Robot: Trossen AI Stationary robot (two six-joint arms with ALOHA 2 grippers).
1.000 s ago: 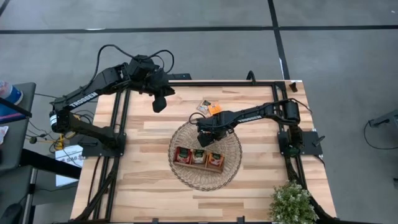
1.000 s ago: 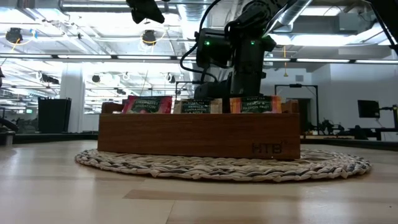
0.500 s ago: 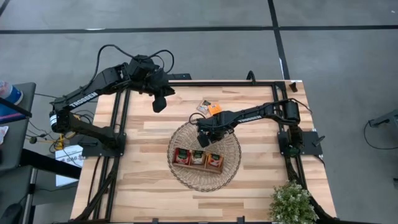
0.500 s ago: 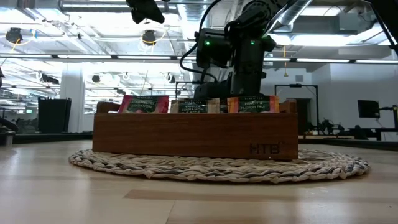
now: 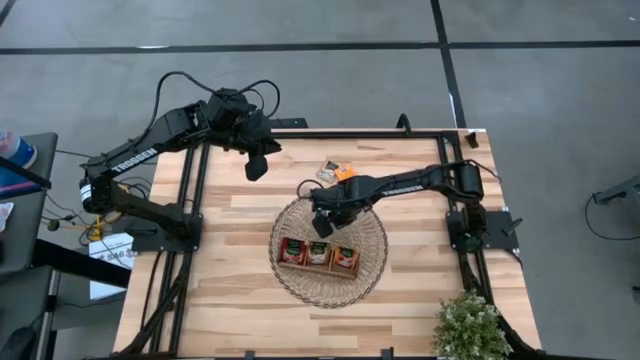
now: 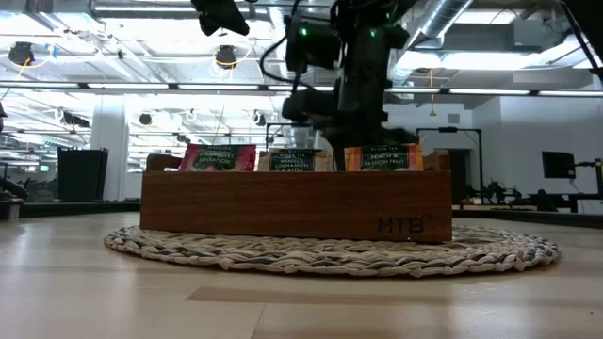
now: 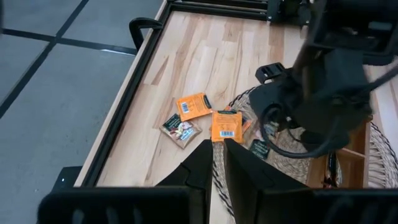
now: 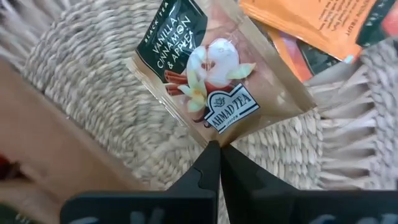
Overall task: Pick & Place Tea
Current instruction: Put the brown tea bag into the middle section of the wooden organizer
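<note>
Right wrist view, sachet (image 8: 221, 93) pinched (label readable)

Looks like a robotics lab or open-plan industrial workspace, not anybody's home. The butcher-block table (image 5: 250, 290) sits in a black metal frame (image 5: 195, 200) on a grey concrete floor (image 5: 560, 110) marked with dark lines. Across the table you get exposed ceiling ducts (image 6: 452, 19), long rows of strip lights (image 6: 104, 89), white columns (image 6: 111, 137) and a monitor (image 6: 558, 165) on a far bench.
</note>
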